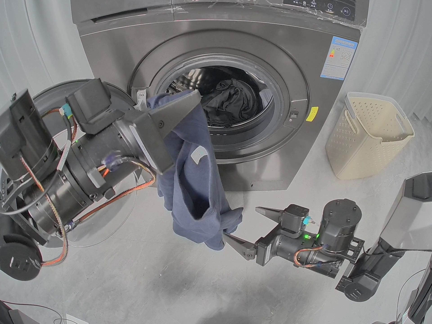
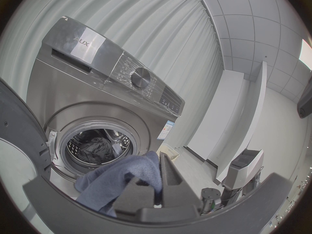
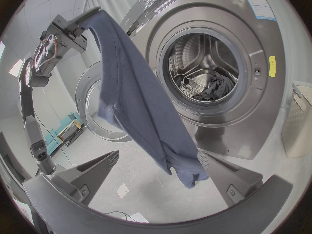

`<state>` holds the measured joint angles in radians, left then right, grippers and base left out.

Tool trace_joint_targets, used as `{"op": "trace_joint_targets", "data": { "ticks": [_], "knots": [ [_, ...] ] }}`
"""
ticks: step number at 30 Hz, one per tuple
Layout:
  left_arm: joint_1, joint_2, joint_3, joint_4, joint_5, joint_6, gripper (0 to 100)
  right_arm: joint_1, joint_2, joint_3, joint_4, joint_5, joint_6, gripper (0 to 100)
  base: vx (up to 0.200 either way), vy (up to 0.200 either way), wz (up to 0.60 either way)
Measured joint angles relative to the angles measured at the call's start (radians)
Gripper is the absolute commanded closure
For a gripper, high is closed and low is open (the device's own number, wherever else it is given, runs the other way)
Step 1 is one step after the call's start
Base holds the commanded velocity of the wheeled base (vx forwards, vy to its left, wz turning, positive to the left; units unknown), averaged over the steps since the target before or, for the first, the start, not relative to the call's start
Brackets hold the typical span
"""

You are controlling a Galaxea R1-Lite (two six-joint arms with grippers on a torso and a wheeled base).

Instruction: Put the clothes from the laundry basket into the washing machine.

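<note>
Left gripper (image 1: 180,102) clamps the navy shirt (image 1: 198,176) high before the washing machine (image 1: 270,158) opening; right gripper (image 1: 240,223) gapes wide at the hem. The long dangling tail could drape outside!

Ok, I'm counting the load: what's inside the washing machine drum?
A dark garment lies in the drum. The blue garment hanging from the left pincer covers the drum's left edge in the head view; anything under the dark garment is hidden.
</note>
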<state>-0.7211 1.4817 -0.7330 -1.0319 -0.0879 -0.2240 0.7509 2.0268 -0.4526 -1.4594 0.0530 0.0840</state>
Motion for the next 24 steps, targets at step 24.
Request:
{"op": "trace_joint_targets", "data": {
  "ticks": [24],
  "knots": [
    [-0.037,-0.043,0.031,0.01,0.001,0.003,100,-0.045,0.16,-0.265,0.021,0.05,-0.053,0,0.0,0.0,0.0]
  ]
}}
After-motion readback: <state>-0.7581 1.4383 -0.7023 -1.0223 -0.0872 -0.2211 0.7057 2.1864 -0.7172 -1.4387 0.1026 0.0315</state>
